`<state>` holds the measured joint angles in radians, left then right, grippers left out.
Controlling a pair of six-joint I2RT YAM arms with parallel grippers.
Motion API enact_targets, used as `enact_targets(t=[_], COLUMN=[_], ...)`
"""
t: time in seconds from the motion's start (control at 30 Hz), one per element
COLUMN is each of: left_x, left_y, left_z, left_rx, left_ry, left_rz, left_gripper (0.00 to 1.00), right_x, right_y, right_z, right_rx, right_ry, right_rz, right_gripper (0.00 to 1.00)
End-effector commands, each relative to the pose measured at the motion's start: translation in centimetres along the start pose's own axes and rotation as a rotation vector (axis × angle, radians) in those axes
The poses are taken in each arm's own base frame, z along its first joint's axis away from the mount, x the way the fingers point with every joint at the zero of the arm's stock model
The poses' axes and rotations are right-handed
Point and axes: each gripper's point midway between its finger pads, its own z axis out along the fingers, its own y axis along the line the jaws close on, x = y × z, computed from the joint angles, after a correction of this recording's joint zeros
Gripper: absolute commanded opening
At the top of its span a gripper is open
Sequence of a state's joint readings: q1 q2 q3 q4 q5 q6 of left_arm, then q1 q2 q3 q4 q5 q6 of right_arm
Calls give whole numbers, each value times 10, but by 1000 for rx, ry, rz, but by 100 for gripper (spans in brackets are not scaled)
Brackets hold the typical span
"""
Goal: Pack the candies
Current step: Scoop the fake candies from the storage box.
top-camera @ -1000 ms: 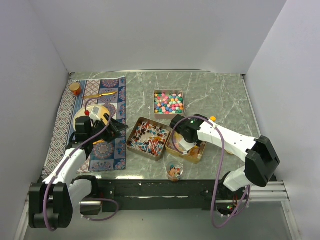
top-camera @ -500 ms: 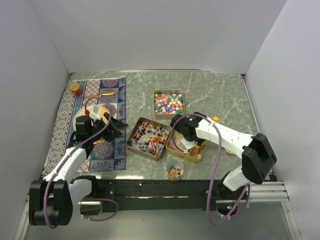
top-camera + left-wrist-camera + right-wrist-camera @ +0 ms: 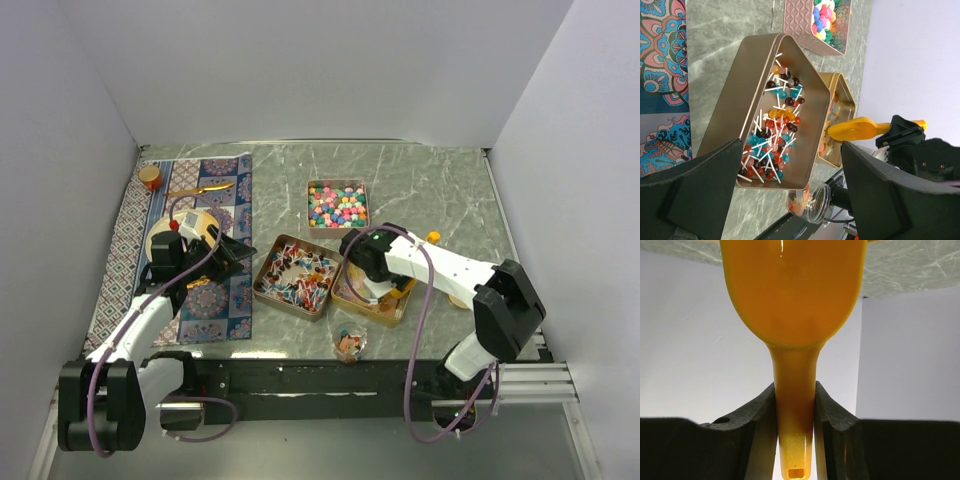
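The candies lie in three tins: multicolour balls in a pink tin [image 3: 337, 205], red-blue-white pieces on white sticks in a gold tin [image 3: 294, 275], and yellow-pink-orange squares in a second gold tin [image 3: 385, 305]. A small clear jar [image 3: 348, 345] near the front edge holds a few candies. My right gripper [image 3: 794, 395] is shut on the handle of an orange scoop [image 3: 792, 300]. In the left wrist view the scoop [image 3: 860, 129] reaches over the tin of squares [image 3: 836, 87]. My left gripper [image 3: 792, 165] hangs open and empty over the patterned mat [image 3: 225, 205], facing the tins.
On the mat lie a small orange-lidded pot [image 3: 150, 177], a gold tool [image 3: 200, 188] and a round yellow-white object [image 3: 190, 222] beside the left arm. White walls close the table on three sides. The black base rail [image 3: 300, 375] runs along the front.
The right arm's elbow has swung a little to the left while its wrist stays over the tin of squares. The left arm has not moved.
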<state>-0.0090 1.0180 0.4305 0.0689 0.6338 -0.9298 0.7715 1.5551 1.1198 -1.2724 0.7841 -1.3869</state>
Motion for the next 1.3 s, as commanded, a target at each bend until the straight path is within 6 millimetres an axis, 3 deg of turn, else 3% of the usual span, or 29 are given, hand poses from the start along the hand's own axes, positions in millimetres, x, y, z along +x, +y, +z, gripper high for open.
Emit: enact_targets(t=[0.0, 0.17, 0.33, 0.87, 1.0, 1.27], left_x=[-11, -11, -13, -18, -18, -26], left_y=[-21, -20, -19, -17, -16, -21], left_z=[-3, -2, 0, 7, 9, 14], left_rx=[63, 56, 52, 24, 19, 29], left_ry=[-31, -17, -10, 15, 25, 18], left_rz=[48, 49, 51, 62, 57, 46], left_gripper=[85, 85, 85, 84, 84, 83], right_x=[-8, -31, -52, -118, -119, -103], right_y=[19, 11, 3, 17, 16, -8], right_z=[-8, -21, -22, -20, -18, -16], right_rx=[-37, -82, -120, -303, -331, -326], right_ry=[-23, -118, -156, -360, -389, -377], right_rz=[-96, -12, 26, 290, 375, 614], right_gripper=[0, 0, 0, 0, 0, 0])
